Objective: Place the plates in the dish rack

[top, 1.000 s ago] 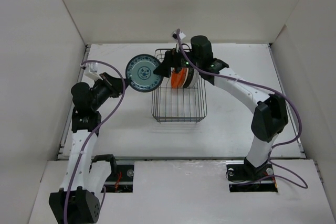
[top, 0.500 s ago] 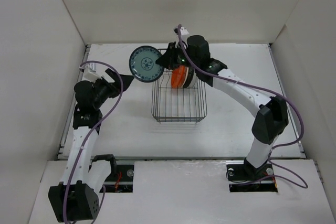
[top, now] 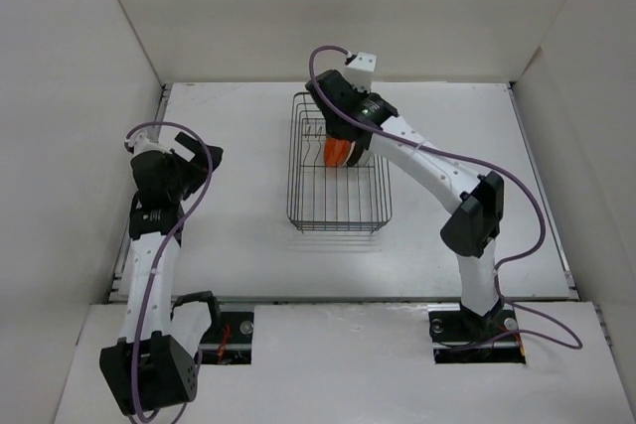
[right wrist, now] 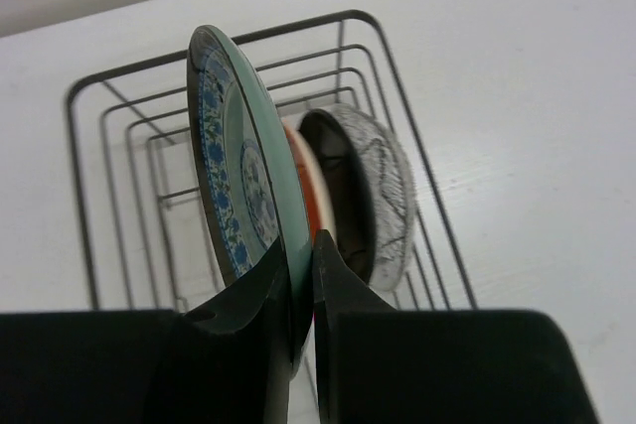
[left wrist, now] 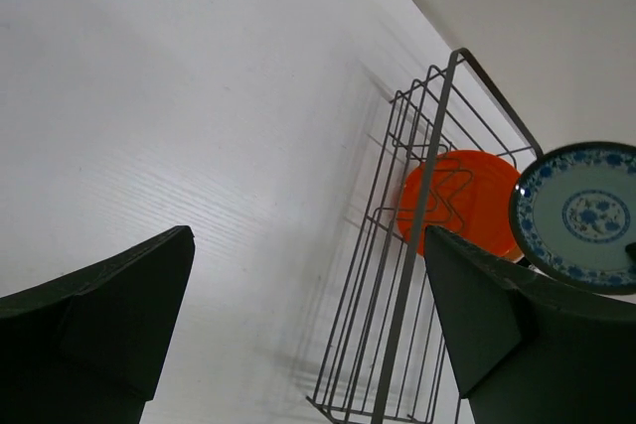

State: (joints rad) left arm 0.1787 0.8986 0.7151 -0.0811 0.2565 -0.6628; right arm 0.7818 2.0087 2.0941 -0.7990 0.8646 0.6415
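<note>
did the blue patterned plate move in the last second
Yes. The blue patterned plate went right, from left of the dish rack to over it, pinched in the right gripper.

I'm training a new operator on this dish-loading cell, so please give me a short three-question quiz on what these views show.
1. True or false: the left hand is open and holds nothing.
2. Which plate does the right hand grip by its rim? A. a glossy orange one. B. the blue-green patterned plate. C. a beige one.
3. In the left wrist view, what colour is the plate standing in the dish rack?
Key: 1 true. 2 B. 3 orange: the orange plate stands upright in it.
</note>
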